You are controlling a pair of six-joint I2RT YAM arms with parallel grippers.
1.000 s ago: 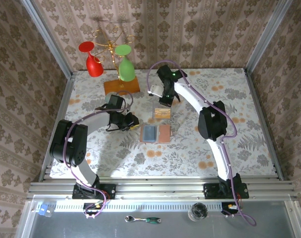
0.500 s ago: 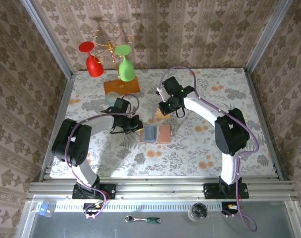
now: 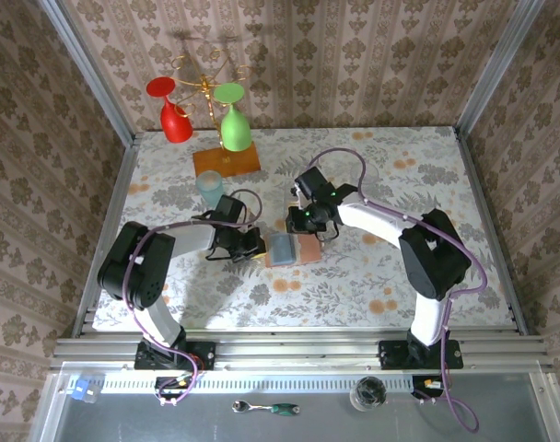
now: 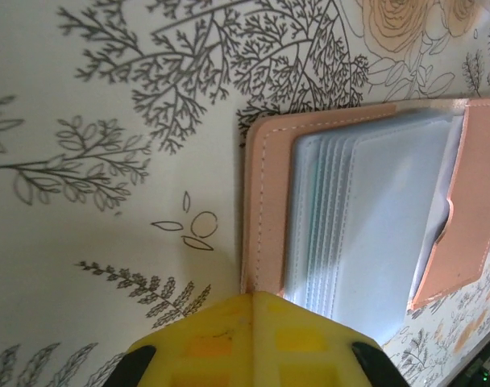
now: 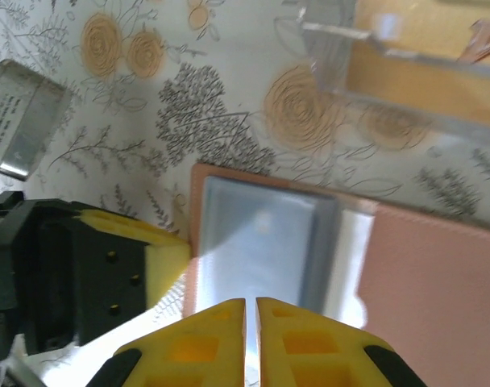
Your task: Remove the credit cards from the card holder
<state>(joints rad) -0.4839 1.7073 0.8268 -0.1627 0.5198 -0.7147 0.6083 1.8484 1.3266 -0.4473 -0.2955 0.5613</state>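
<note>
Tan-pink leather, stitched at the rim: the wallet (image 3: 292,250) lies open and flat near the middle of the floral table (image 3: 400,276), between the two arms. Its left half carries a stack of clear sleeves (image 4: 366,218) over a blue-grey lining. Its right half is a plain pink flap. Any cards in the sleeves cannot be told apart, and no print can be read through the plastic.

The left gripper (image 3: 256,247) lies low at the wallet's left edge, its yellow pad touching the leather there. Its jaws are closed. Whether they pinch the edge or only press on it I cannot tell.

The right gripper (image 5: 251,305) hangs over the sleeves, its yellow fingers all but together with a thin slit between them. Whether a sleeve or card is caught there I cannot tell.

Just past the wallet's far edge lies an orange-tan card (image 5: 438,76), blurred, with something clear beside it. A grey block (image 5: 19,121) on the left arm bears small print, too blurred to read.

Well behind, a red glass (image 3: 174,115) and a green glass (image 3: 234,127) hang bowl-down over an orange base (image 3: 227,161).
</note>
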